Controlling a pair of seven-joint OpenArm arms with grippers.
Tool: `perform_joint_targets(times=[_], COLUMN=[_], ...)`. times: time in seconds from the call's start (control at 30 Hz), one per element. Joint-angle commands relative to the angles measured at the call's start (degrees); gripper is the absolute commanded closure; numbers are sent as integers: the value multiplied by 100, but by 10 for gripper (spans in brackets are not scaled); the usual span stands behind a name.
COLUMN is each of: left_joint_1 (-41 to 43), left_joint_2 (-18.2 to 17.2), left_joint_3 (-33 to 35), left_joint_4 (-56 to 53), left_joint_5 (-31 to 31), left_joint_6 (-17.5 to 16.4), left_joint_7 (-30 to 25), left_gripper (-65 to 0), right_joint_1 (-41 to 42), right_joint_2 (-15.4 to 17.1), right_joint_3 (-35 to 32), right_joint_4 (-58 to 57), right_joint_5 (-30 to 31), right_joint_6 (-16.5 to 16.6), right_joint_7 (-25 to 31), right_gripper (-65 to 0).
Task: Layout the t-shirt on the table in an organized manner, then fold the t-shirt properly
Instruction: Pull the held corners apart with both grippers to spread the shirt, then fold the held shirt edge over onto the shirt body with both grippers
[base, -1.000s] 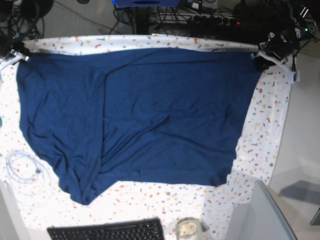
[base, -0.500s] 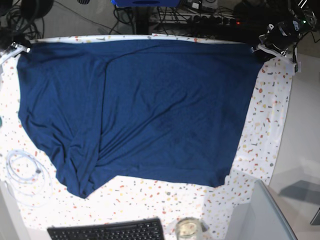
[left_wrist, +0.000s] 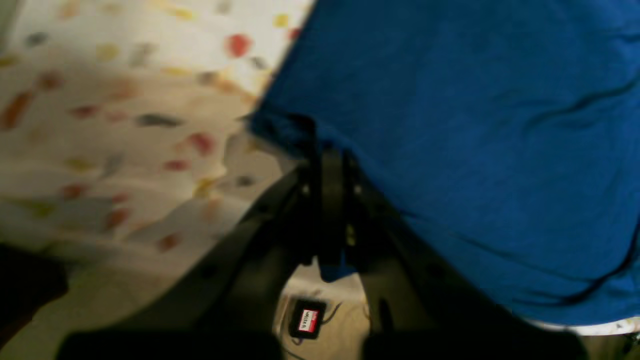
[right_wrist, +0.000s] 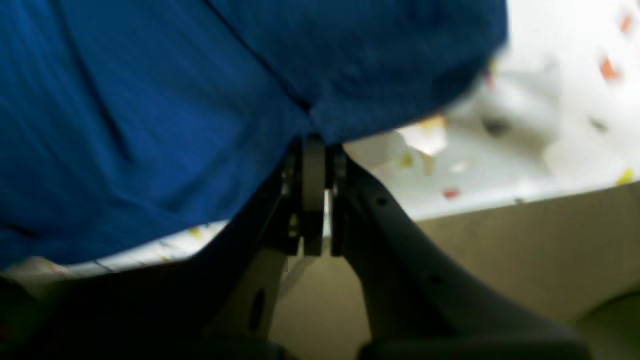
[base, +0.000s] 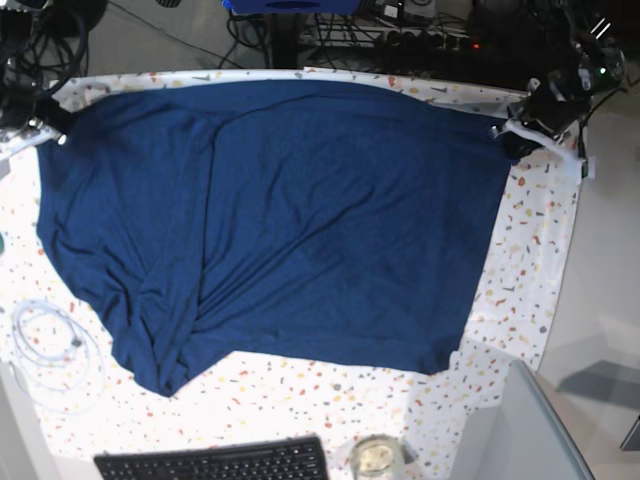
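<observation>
- At the far left corner, the right gripper (base: 45, 118) has its jaws pressed together on a corner of the t-shirt (base: 290, 220). I judge it holds there so the far hem can be pulled flat.
- The t-shirt lies spread over the middle of the table (base: 530, 250). Its far edge is close to the table's far edge, and a bunched fold runs to the near left corner, so the layout looks not finished.
- At the far right corner, the left gripper (base: 508, 138) also pinches a corner of the cloth, jaws together; both arms together seem to stretch the hem between them.
- The base view shows the whole shape, also a white cable (base: 45, 345) and a keyboard (base: 215, 462) on the near side.
- The wrist views show what the base view cannot: blue fabric really caught between the closed jaws of the left gripper (left_wrist: 327, 150) and the right gripper (right_wrist: 312, 140).
</observation>
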Motion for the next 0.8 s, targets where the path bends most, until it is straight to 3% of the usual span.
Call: perform_joint_targets(times=[0.0,0.5,0.63,0.77], left_joint_1=[-87,-966,-1124,-1256], left_joint_2=[-71,-124,-194,-203], left_joint_3=[37,125,125,107], left_joint_4=[72,-499,-886,-1018], left_joint_5=[-86,-86,-86,-86], left_joint_6=[33,376,376,376], left_joint_7=[-95,-86,-95,-95], left_gripper=[0,0,0,0], right_joint_1=[10,476,591,643], right_joint_2=[104,139,157,350], right_joint_3=[40,75,75,75], right_joint_4=[101,30,-172,-480], right_joint_5=[0,-35,-44,0], right_joint_6=[-97,-194,-528,-554], right_joint_7=[-12,-197,-197,-179], right_gripper=[0,0,0,0])
